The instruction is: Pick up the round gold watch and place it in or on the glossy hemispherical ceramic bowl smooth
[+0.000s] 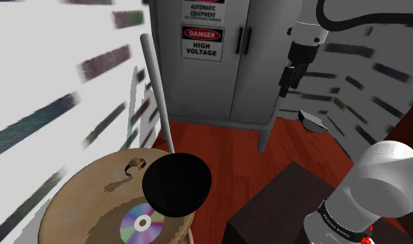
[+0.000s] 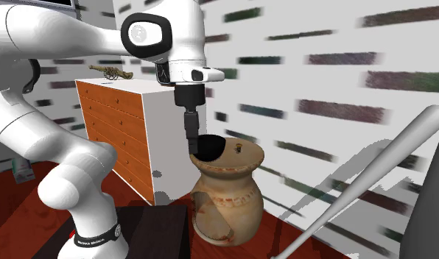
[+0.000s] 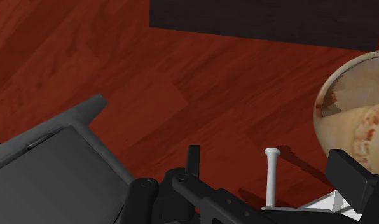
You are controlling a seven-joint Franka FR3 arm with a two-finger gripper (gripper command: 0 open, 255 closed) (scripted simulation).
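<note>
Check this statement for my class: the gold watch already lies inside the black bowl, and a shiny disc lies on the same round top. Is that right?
No. The gold watch is not inside the black bowl; it lies on the round top next to the bowl, as the shoulder view shows. The shiny disc does lie on that top.

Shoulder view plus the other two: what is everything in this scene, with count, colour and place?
Watch: one, gold, on the urn's round top, beside the bowl.
Bowl: one, black, on that top, at its edge.
Disc: one, rainbow-sheened, on that top.
Urn: one, tan, carrying all three.
Bat: one, pale grey, leaning by the urn.
Cabinet: one, grey, high-voltage sign.
Dresser: one, white with orange drawers.
Cannon: one, brass-coloured, on the dresser.
Stand: one, dark, under the arm.
Arm: one, white.
Gripper: one, black, open, in the air.
</note>
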